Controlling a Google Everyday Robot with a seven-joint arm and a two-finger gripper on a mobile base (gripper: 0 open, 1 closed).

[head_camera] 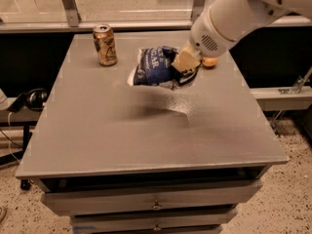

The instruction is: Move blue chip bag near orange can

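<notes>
One gripper point(185, 66), clamped on the right edge of the blue chip bag point(153, 67), holds it well above the grey table point(122, 135), near the upright orange can point(105, 45) to its left.

My arm point(243, 9) comes in from the upper right and slants down to the left, with its thick wrist housing point(212, 35) above the far right part of the counter point(146, 130). My claw point(185, 62) points down-left, clamped on the right end of the blue chip bag point(153, 67) and holding it off the surface.
</notes>
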